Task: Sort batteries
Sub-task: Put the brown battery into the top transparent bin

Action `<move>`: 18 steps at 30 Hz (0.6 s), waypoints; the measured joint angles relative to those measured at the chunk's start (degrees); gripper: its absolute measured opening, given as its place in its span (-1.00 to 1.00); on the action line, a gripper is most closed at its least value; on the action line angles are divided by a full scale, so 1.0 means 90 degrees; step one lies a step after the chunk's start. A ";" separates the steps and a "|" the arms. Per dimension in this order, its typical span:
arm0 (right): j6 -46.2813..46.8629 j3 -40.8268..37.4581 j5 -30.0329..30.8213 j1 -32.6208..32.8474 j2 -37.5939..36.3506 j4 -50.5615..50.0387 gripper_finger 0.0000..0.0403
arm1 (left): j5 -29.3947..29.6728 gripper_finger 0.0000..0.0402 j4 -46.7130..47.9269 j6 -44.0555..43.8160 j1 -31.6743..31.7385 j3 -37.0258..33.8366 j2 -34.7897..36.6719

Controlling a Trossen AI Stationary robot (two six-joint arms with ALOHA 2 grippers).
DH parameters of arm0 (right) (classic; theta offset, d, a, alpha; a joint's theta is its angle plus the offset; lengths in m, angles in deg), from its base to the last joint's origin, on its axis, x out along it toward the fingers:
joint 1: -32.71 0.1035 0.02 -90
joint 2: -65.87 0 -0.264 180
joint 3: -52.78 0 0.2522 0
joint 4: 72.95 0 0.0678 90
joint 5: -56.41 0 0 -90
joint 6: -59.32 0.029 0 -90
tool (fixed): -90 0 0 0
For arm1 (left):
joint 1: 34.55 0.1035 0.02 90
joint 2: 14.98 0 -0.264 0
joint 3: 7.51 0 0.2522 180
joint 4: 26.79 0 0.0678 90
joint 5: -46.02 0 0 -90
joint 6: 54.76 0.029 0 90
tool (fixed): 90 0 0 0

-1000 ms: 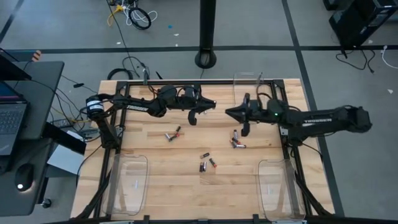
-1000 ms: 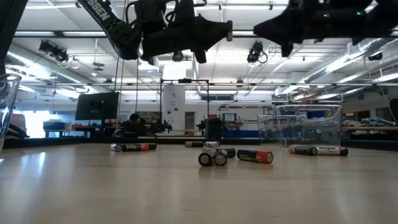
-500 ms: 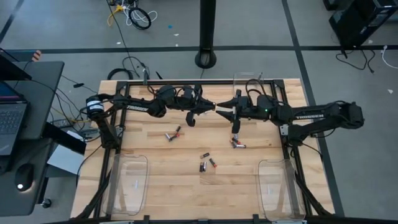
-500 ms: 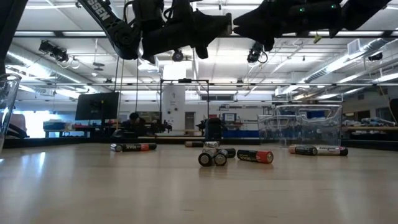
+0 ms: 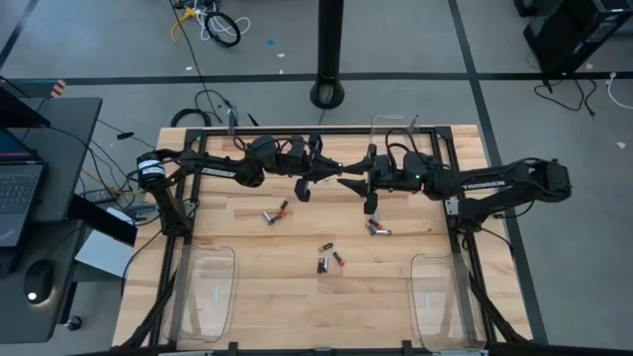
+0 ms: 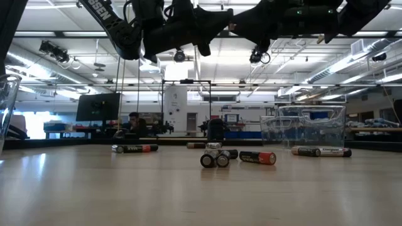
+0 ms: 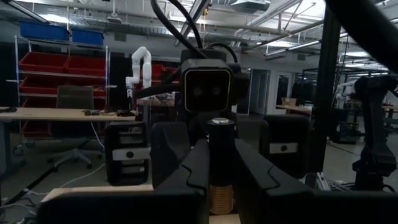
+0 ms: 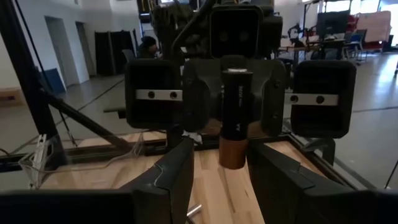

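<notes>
While raised clear of the wooden surface [image 5: 297, 297], tip to tip above its back-middle: left end effector [image 5: 329, 170] and right end effector [image 5: 348, 182], arms reaching in from opposite sides.

Left end effector: pressed onto a black battery [image 7: 221, 155], fingers [image 7: 196, 168] tight against both sides. Black body, copper-coloured end, sticking out past the fingertips toward the other arm.

Right end effector: spread, fingers [image 8: 177, 168] either side of the same black battery [image 8: 235, 118], a gap showing on one side only, the other finger right up against it. Not gripping anything.

Same pairing in the low view: both dark end effectors meeting at the top of the picture, well above the surface; cell itself too small to pick out there.

Lying on the surface, all flat:
- loose batteries [image 5: 328, 259] in a small cluster near the middle, three or so, close together; seen end-on in the low view [image 6: 215, 160], with a red-banded one [image 6: 257, 157] just beside them.
- two more [image 5: 275, 213] left of centre, below the left arm, touching or nearly so.
- at least three more right of centre, below the right arm.
- black ones at the far edges of the spread in the low view [image 6: 135, 149] and [image 6: 321, 151].

Clear plastic trays: one at the front left [image 5: 203, 287], one at the front right [image 5: 435, 292], one at the back edge behind the right arm [image 5: 394, 131]. No batteries made out inside any of them.
</notes>
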 joint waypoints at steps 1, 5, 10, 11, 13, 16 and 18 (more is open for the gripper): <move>0.0010 0.0003 0.0000 -0.0010 0.0039 0.0017 -0.22 | 0.0000 -0.78 0.0004 0.0000 0.0000 0.0000 0.0000; 0.0012 0.0134 0.0000 -0.0039 0.0125 0.0022 -0.27 | 0.0000 -0.78 0.0012 -0.0001 0.0000 0.0000 0.0000; -0.0174 0.0250 0.0052 -0.0039 0.0166 -0.0089 -0.51 | -0.0009 -0.78 0.0012 0.0000 0.0000 0.0000 0.0005; -0.0212 0.0253 0.0052 -0.0039 0.0166 -0.0108 -0.57 | -0.0012 -0.78 0.0016 0.0000 0.0000 0.0000 0.0005; -0.0235 0.0254 0.0053 -0.0039 0.0163 -0.0127 -0.68 | -0.0026 -0.78 0.0012 0.0019 0.0000 0.0000 0.0005; -0.0300 0.0255 0.0053 -0.0039 0.0162 -0.0132 -0.69 | -0.0027 -0.78 0.0012 0.0021 0.0002 0.0000 0.0005; -0.0319 0.0255 0.0053 -0.0039 0.0162 -0.0130 -0.69 | -0.0024 -0.78 0.0014 0.0013 0.0002 0.0000 0.0005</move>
